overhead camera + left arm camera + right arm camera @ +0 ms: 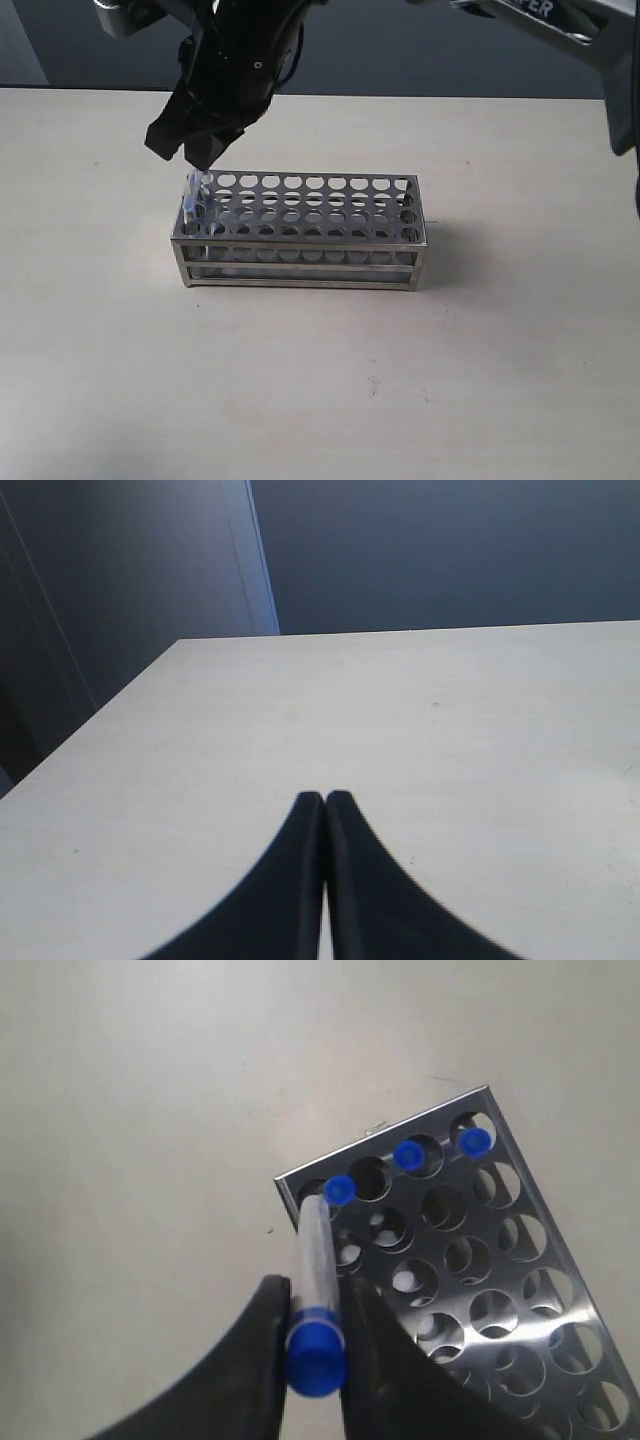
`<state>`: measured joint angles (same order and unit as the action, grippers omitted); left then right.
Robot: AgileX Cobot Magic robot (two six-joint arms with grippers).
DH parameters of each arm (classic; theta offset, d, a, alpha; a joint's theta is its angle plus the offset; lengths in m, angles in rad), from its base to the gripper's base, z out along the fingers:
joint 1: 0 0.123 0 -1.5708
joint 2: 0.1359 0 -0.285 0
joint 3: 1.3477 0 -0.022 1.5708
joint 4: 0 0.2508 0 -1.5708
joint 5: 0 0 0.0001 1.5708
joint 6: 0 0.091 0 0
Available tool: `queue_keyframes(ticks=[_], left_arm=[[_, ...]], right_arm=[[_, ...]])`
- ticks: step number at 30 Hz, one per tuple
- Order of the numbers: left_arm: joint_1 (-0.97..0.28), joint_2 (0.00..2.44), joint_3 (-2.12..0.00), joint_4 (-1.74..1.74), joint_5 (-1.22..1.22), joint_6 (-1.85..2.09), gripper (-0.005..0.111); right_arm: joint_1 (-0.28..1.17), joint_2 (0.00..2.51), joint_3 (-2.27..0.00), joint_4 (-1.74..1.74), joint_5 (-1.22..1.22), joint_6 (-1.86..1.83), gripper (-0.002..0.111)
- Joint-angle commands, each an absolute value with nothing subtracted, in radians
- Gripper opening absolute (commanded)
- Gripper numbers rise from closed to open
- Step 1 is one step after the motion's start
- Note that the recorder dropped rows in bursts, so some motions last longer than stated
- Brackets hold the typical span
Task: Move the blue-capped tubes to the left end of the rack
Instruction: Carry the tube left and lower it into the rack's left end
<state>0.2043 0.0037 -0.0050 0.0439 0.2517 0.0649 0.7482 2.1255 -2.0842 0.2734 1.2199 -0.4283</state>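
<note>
The steel rack (300, 258) stands mid-table. My right gripper (205, 160) has reached across and hangs over the rack's left end, shut on a blue-capped tube (318, 1250). The fingers clamp the tube just below its blue cap (316, 1358), and its lower end points at the corner hole of the rack (520, 1290). Three more blue-capped tubes (408, 1155) stand in the end row of holes, beside that corner. In the exterior view these tubes (197, 198) show only as a faint blue cluster. My left gripper (324, 798) is shut on nothing, above bare table.
The pale table (320, 380) runs to a far edge (400, 95) behind the rack. Part of an arm (540, 15) crosses the upper right of the exterior view. All other rack holes are unoccupied.
</note>
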Motion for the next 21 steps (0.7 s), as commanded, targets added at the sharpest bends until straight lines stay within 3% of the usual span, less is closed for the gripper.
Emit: queue_keyframes(ticks=[1,21], left_arm=[[0.196,0.0,0.0,0.045,0.24,0.061,0.0],[0.196,0.0,0.0,0.045,0.24,0.061,0.0]], right_arm=[[0.752,2.139,-2.091,0.282,1.221,-0.417,-0.001],[0.759,2.139,-2.091,0.283,1.221,-0.377,-0.001]])
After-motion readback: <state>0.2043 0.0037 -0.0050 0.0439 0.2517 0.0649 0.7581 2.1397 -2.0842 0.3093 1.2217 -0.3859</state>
